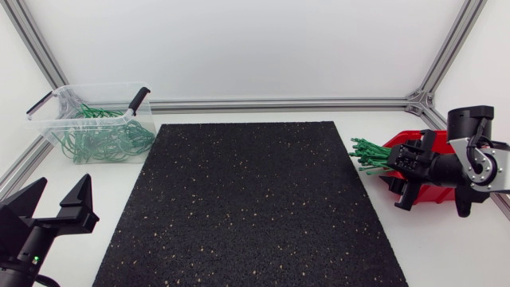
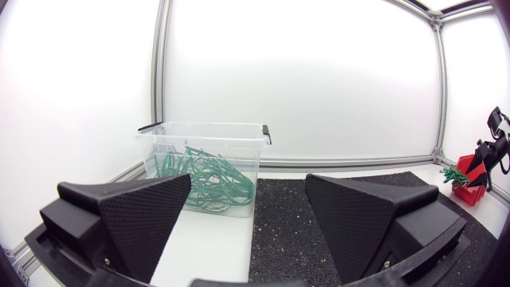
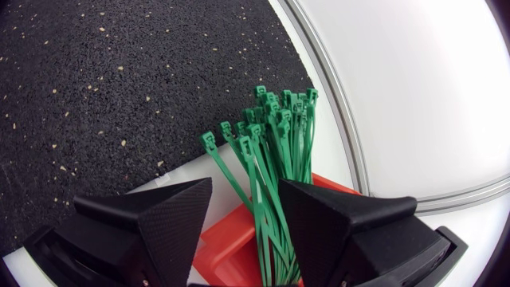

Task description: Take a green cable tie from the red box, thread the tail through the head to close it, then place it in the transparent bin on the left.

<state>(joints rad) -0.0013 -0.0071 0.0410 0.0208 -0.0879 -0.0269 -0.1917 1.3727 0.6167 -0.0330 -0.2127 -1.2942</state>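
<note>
The red box (image 1: 430, 191) stands at the table's right edge, with a bundle of green cable ties (image 1: 368, 155) fanning out of it toward the mat. My right gripper (image 1: 398, 177) is at the box mouth. In the right wrist view its fingers (image 3: 245, 187) stand apart around the ties (image 3: 275, 135). The ties lie against one finger and a gap shows at the other, over the red box (image 3: 231, 247). The transparent bin (image 1: 48, 108) at the far left holds looped green ties (image 1: 100, 139). My left gripper (image 1: 62, 187) waits open and empty at the front left, facing the bin (image 2: 199, 131).
A black speckled mat (image 1: 247, 207) covers the middle of the table. Aluminium frame rails run along the back and side edges. The bin has black handle clips on its rim. From the left wrist, the red box (image 2: 470, 183) shows far across the mat.
</note>
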